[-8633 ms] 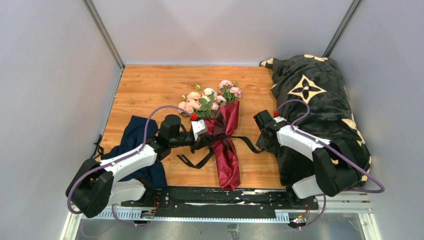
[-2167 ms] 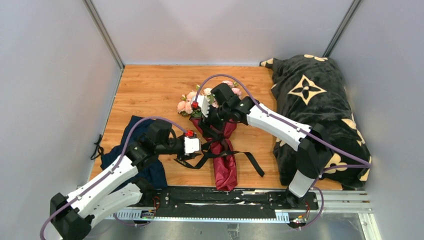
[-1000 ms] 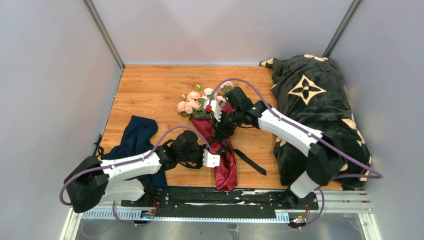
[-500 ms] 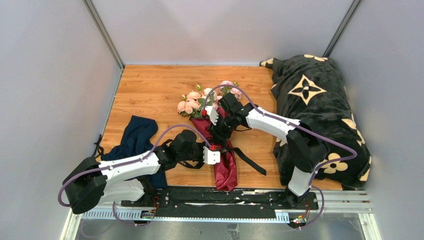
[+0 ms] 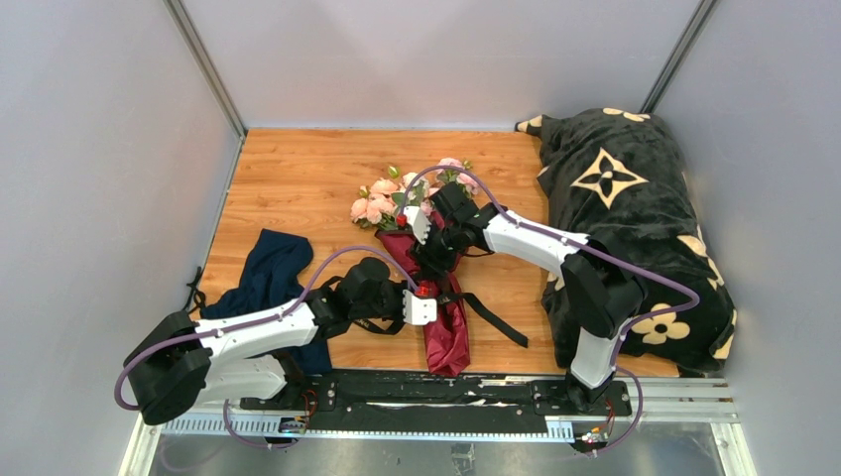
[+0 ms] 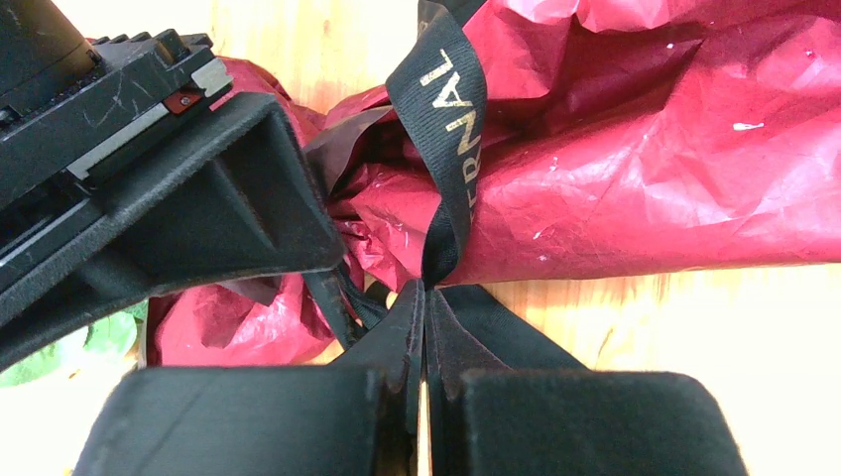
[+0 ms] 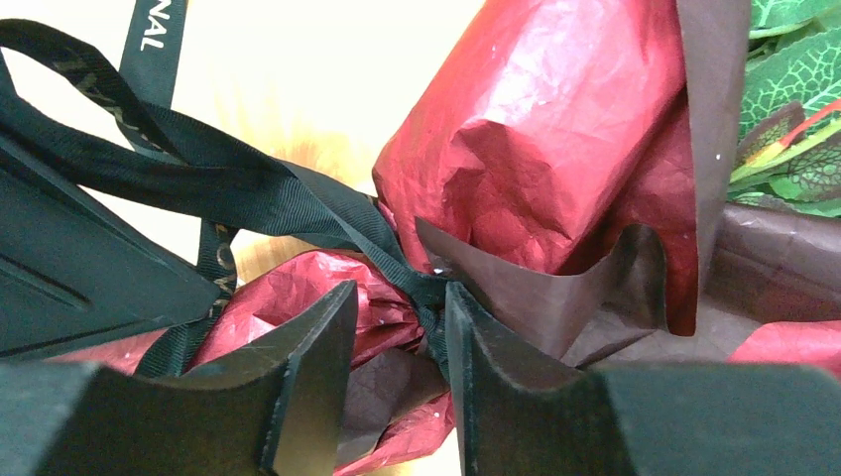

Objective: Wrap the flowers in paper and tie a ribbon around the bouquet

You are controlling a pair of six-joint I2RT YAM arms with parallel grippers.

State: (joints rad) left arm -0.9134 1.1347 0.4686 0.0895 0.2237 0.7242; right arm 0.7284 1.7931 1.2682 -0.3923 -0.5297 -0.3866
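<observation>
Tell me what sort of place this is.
Probably a lab test cell, not a flower shop: plain grey walls enclose a wooden tabletop, and the left arm and right arm are bolted to a metal rail at its near edge.

White links (image 5: 260,327), black joints (image 5: 367,288), purple cables (image 5: 342,251); black fingers (image 6: 585,416); perhaps red buttons (image 5: 424,290)

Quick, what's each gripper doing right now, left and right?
Left gripper: closed, pinching the ribbon.
Right gripper: open, straddling the ribbon's knot, not clamped on it.
</observation>
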